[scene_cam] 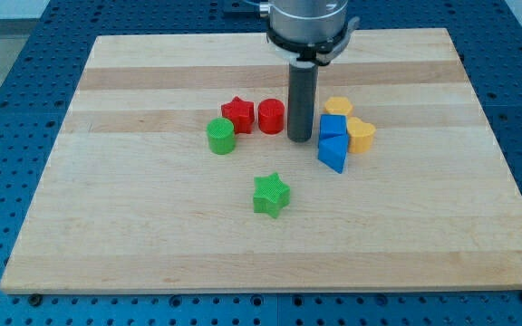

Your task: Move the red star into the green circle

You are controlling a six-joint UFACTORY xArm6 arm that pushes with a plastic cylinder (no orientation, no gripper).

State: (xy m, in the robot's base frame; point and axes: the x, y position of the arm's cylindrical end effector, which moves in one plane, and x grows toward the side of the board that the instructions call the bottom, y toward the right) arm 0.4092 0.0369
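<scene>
The red star (237, 114) lies on the wooden board (152, 226) just above and to the right of the green circle (221, 136), close to it or touching it. A red circle (271, 116) sits right beside the star on its right. My tip (300, 139) rests on the board just right of the red circle, between it and the blue blocks.
A green star (271, 195) lies below the middle of the group. To the right of my tip are a blue cube (333, 128), a blue wedge-like block (333, 154), a yellow block (338, 107) and a yellow heart-like block (362, 135).
</scene>
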